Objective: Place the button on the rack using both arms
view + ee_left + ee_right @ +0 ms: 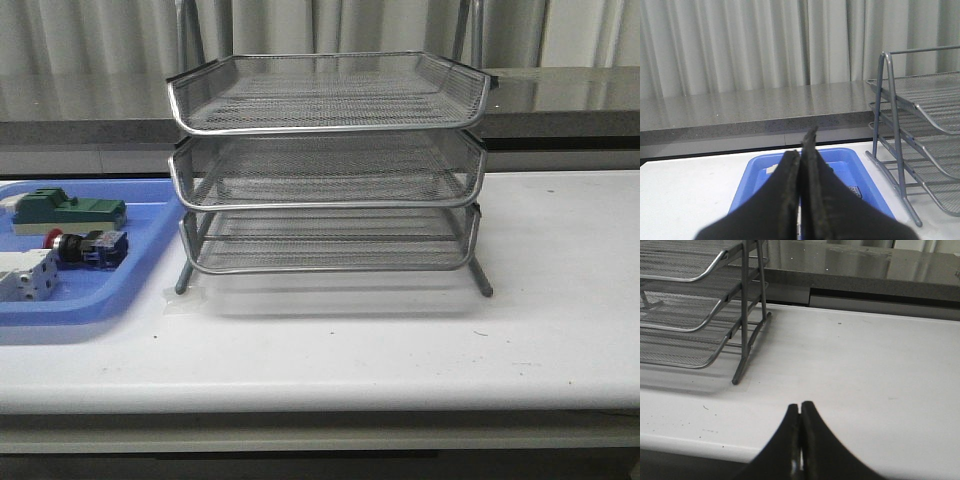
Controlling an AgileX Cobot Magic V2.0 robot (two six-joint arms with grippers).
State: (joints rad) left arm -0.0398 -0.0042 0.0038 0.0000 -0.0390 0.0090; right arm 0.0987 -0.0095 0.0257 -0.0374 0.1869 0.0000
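Nothing picked up yet; first step in hand looks like fetching the button (88, 246) from the blue tray (140, 215) at the left of the table (560, 300). Lies on its side there, red cap pointing left, between a green block (68, 209) behind and a white-grey block (25, 275) in front, close to both.

To do it well: open the left gripper (801, 150) before descending, come straight down over the black-and-blue body rather than the round cap, and keep the fingers clear of both neighbouring blocks. Probably best to grip across the body's narrow sides so the part cannot roll. Meanwhile, likely worth sending the right gripper (800, 410) to a front rim of the rack (328, 128) to slide or steady a shelf.

Rack stands mid-table, three mesh shelves stacked, all bare, just right of the blue tray.

Left gripper: fingers pressed together, holding nothing, raised above the table and pointing over the blue tray, rack off to one side. Right gripper: likewise closed and empty, hovering well up over bare table, well clear of the rack's leg (744, 315). Neither arm visible in the front view.
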